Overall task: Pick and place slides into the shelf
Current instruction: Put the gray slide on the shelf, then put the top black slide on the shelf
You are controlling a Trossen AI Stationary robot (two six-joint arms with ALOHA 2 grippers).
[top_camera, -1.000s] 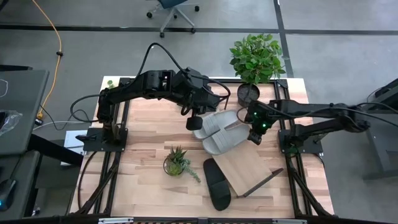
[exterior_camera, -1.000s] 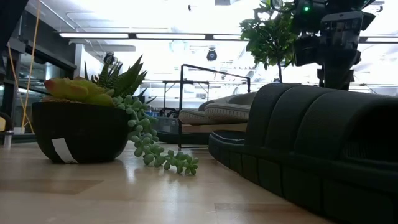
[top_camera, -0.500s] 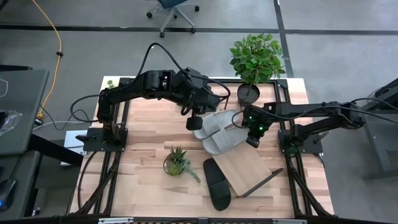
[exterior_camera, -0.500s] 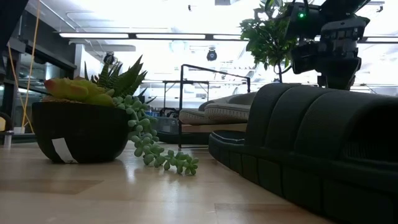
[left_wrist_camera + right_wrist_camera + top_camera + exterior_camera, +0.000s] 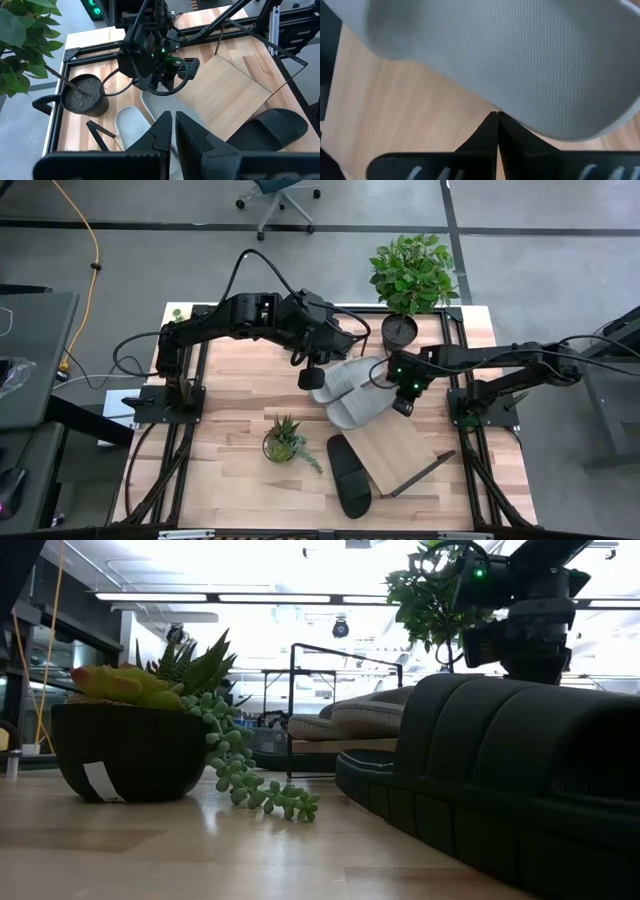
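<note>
Right gripper [image 5: 402, 404], fingers pressed together and empty, has shifted leftward over two light grey slides [image 5: 352, 390] lying on the slanted light-wood shelf [image 5: 400, 448]; one black slide [image 5: 349, 476] rests beside it. Left gripper [image 5: 310, 377], closed and empty, hovers nearby.

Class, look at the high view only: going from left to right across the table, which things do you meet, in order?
Small succulent pot → left gripper → black slide → right gripper → tall potted plant. The two grey slides and the shelf overlap these, so they are left out.
</note>
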